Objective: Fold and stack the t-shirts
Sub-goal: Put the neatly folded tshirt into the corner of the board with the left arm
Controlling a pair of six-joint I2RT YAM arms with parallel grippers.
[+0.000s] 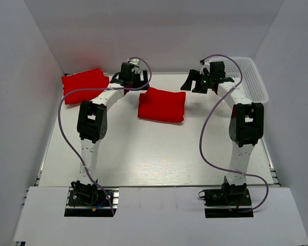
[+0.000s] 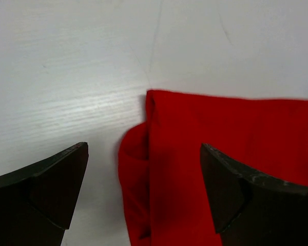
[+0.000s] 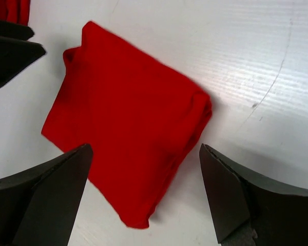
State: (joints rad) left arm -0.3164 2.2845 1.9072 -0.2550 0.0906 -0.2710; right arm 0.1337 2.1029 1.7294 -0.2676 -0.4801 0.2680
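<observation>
Middle shirt [image 1: 161, 106]: red, folded into a pad, lying mid-worktop between the two arms. The left wrist view [image 2: 231, 169] cuts off its right and near parts. The right wrist view [image 3: 128, 133] shows it whole, but its layers are too soft to count.
Far shirt [image 1: 84, 85]: red, folded, at the far left by the wall, well apart from the middle shirt. Only a sliver shows in the right wrist view's top corner [image 3: 13, 9].
Left pincer [image 1: 130, 79]: jaws spread wide and holding nothing, over the middle shirt's far left corner [image 2: 143, 148]. It does not touch the cloth.
Right pincer [image 1: 201, 84]: jaws wide apart and empty, with the middle shirt seen below the gap [image 3: 143, 154].
Dark shape [image 3: 10, 46]: at the left edge of the right wrist view, cut off, the left pincer.
Basket [image 1: 254, 77]: white mesh, in the far right corner, its inside hard to make out.
Worktop [image 1: 154, 159]: white.
</observation>
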